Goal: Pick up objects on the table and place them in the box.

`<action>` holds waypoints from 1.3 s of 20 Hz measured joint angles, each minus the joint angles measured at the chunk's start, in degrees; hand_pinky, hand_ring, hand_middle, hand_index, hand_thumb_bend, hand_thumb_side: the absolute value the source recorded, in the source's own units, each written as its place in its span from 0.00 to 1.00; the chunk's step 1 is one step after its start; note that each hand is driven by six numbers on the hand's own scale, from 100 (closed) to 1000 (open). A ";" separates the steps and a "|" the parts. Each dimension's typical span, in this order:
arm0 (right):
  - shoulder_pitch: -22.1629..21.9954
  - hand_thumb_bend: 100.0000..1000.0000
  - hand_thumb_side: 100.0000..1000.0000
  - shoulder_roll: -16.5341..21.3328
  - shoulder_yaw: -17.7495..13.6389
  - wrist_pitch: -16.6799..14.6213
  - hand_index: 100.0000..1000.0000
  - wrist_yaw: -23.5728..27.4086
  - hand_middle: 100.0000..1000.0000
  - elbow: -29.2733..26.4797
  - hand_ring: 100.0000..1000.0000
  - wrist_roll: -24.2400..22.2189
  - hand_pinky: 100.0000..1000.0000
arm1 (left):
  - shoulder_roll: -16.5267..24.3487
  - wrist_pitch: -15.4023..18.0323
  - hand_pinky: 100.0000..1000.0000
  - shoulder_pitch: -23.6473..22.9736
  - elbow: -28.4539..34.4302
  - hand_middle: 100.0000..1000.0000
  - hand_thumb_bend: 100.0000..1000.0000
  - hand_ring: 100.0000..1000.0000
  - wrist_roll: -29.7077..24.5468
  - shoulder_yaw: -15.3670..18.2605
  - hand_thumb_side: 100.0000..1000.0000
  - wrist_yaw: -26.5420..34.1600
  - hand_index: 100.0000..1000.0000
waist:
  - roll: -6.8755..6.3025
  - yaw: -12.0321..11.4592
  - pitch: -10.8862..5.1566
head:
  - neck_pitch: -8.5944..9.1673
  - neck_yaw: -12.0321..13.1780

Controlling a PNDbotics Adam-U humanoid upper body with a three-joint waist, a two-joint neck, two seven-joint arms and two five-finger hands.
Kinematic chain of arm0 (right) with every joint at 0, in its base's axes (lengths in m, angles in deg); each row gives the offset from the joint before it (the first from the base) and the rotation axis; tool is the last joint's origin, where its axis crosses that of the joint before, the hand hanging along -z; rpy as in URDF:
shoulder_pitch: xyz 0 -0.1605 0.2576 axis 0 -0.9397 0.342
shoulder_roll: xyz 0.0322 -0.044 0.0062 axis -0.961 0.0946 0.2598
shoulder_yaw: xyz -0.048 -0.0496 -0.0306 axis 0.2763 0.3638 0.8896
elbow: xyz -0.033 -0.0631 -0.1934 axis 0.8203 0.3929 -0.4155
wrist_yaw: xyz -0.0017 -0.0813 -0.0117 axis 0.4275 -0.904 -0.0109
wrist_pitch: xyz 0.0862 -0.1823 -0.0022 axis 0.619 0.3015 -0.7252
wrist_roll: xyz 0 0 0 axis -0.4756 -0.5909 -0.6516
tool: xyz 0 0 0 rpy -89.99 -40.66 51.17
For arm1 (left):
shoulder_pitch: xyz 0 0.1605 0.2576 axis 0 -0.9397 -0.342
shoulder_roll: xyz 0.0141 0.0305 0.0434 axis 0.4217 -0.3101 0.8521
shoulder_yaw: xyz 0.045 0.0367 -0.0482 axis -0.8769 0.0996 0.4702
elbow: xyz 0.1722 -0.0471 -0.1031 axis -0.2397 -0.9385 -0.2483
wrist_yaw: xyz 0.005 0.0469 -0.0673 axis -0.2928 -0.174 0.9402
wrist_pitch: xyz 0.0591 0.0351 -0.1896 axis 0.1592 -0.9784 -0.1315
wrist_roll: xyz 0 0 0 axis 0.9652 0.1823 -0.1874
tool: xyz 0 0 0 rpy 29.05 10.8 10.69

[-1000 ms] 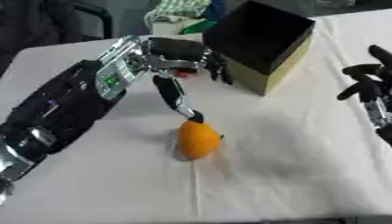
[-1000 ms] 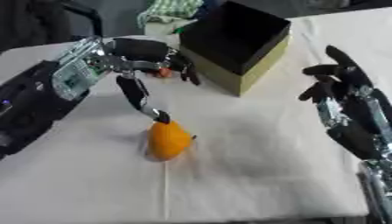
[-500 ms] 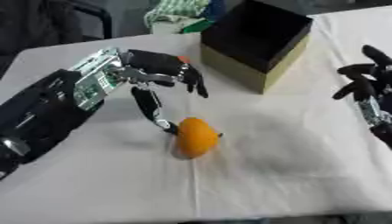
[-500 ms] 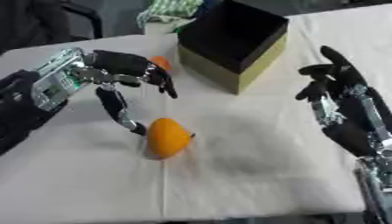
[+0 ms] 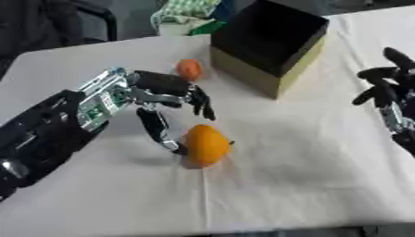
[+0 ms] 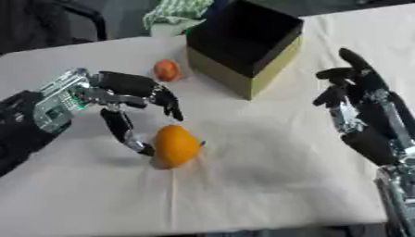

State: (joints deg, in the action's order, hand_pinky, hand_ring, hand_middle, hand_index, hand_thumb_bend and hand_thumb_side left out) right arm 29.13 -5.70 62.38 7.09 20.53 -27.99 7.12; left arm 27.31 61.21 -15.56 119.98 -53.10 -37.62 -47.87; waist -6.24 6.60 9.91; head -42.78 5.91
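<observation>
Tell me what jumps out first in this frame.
The orange fruit at mid-table, with the left hand arched over it, thumb at its left side, fingers hanging above. Behind it stands the open box, black inside, with a smaller orange thing to its left. The right hand hovers open at the right edge.

No readable text, labels or numbers anywhere.

A large orange fruit (image 5: pixel 205 145) is seen lying mid-bench. A smaller orange one (image 5: pixel 189 69) lies just beside the open, black-lined box (image 5: pixel 272 42), which stands upright.
</observation>
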 measured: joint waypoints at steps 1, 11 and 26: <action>0.00 0.00 0.49 0.00 0.00 0.00 1.00 0.00 0.69 0.00 0.49 0.00 0.95 | -0.03 0.00 0.70 -0.23 -0.02 0.59 0.34 0.57 0.00 -0.09 0.21 -0.01 0.76 | 0.00 0.04 0.02 | 0.00 0.00; 0.02 0.00 0.49 0.00 -0.08 -0.03 1.00 0.00 0.69 0.00 0.49 0.03 0.95 | -0.88 2.84 0.55 -1.54 -6.26 0.27 0.00 0.31 2.84 6.29 0.10 0.34 0.43 | 0.46 0.09 0.37 | 0.02 -0.03; 0.01 0.00 0.49 -0.56 -0.30 -0.01 1.00 0.02 0.69 0.00 0.49 0.03 0.95 | -8.98 14.89 0.57 11.50 -18.13 0.32 0.00 0.36 14.89 24.71 0.06 -14.08 0.46 | 1.27 0.13 0.40 | 0.34 -0.25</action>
State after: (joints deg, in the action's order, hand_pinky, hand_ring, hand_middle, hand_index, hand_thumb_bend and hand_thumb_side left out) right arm 29.14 -6.26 62.07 7.08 20.54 -27.99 7.15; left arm 18.33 76.10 -4.06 101.85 -38.21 -12.90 -61.95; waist -4.97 6.73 10.31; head -42.44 5.66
